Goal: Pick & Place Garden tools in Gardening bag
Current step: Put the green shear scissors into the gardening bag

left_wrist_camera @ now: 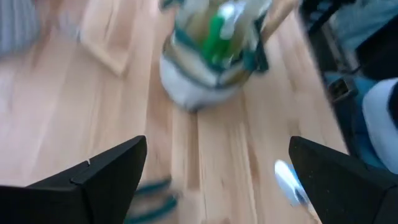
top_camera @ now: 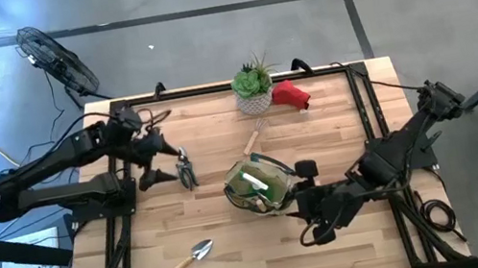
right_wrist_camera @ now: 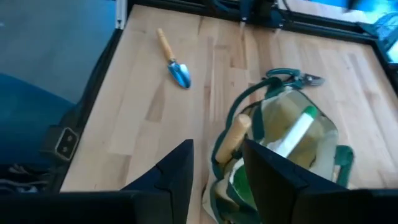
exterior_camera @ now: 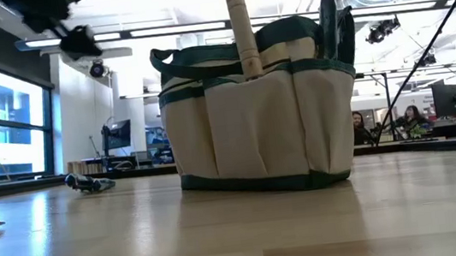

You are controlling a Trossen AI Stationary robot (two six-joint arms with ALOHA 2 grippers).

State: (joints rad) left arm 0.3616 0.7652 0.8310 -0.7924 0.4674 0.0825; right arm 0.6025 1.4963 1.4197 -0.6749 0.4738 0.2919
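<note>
The tan gardening bag (top_camera: 262,185) with a green rim stands upright mid-table (exterior_camera: 256,107). A wooden handle (exterior_camera: 239,25) sticks up out of it, and a green spray bottle (right_wrist_camera: 297,132) lies inside. Dark-handled pruners (top_camera: 187,173) lie on the table left of the bag. A silver trowel (top_camera: 191,256) lies near the front edge. A red soft item (top_camera: 291,94) lies at the back. My left gripper (top_camera: 159,163) is open and empty, raised above the table beside the pruners. My right gripper (right_wrist_camera: 217,168) is open by a narrow gap at the bag's right side. My right gripper's fingers (right_wrist_camera: 177,171) are held above the bag's green rim (right_wrist_camera: 216,152). They come slanting down from the table's right. They do not touch the rim.
A green spiky plant in a white pot (top_camera: 254,90) stands at the back centre, next to the red item. Black frame rails (top_camera: 365,103) run along the table's sides. Bare wood lies between the bag and the front edge (top_camera: 269,255).
</note>
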